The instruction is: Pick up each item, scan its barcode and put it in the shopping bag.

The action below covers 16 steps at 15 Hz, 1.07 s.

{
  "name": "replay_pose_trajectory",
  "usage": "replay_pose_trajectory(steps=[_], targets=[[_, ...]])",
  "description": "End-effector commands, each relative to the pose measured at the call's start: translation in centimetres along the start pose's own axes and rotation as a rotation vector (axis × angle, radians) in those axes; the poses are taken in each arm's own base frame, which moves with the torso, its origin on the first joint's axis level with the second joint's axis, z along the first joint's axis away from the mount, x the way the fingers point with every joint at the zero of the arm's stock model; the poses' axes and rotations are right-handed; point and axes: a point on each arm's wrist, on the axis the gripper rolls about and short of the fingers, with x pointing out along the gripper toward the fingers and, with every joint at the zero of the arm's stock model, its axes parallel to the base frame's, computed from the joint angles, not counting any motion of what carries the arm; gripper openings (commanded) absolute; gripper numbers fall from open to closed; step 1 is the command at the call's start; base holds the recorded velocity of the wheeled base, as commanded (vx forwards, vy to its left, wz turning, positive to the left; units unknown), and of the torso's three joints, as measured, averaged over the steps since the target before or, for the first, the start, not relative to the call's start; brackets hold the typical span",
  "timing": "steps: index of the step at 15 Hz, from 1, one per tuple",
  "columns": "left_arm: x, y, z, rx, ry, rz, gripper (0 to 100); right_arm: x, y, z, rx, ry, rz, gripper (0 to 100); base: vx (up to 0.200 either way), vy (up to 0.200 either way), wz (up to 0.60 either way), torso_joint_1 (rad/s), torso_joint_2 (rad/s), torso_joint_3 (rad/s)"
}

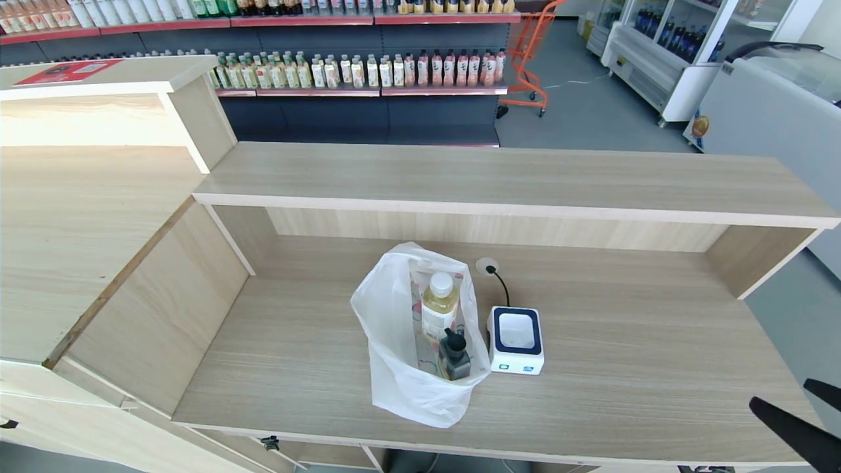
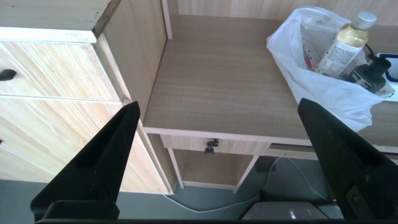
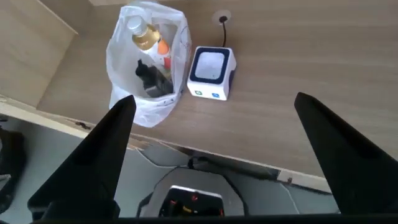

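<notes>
A white shopping bag (image 1: 394, 368) (image 2: 323, 81) (image 3: 127, 93) stands open on the wooden counter (image 1: 644, 368). Inside it are a yellowish drink bottle (image 1: 439, 303) (image 2: 344, 42) (image 3: 142, 34), a dark pump bottle (image 1: 454, 355) (image 2: 373, 70) (image 3: 151, 78) and a flat printed pack behind them. Touching the bag's right side is a white scanner with a blue rim (image 1: 516, 339) (image 3: 211, 71). My right gripper (image 1: 780, 391) (image 3: 214, 98) hangs open and empty over the counter's front right edge. My left gripper (image 2: 219, 104) is open and empty, off the counter's front left corner, well apart from the bag.
A raised ledge (image 1: 512, 177) runs along the back of the counter, with side walls left and right. The scanner's black cable (image 1: 500, 284) leads to a hole in the counter. A drawer lock (image 2: 211, 147) sits under the front edge. Store shelves and freezers stand behind.
</notes>
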Motion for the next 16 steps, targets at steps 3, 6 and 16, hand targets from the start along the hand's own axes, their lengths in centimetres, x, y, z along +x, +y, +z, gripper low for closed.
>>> replay_pose_trajectory(steps=[3,6,16], targets=[[0.0,0.0,0.0,0.0,0.0,0.0,100,-6.32,-0.02,-8.44,-0.092,-0.176,-0.214,100,0.0,0.0,0.0,0.0,0.0,0.0],[0.0,0.0,0.0,0.0,0.0,0.0,100,-6.32,-0.02,-8.46,-0.075,-0.177,-0.211,100,0.0,0.0,0.0,0.0,0.0,0.0],[0.0,0.0,0.0,0.0,0.0,0.0,100,-6.32,-0.03,-8.45,-0.07,-0.177,-0.212,0,0.0,0.0,0.0,0.0,0.0,0.0]])
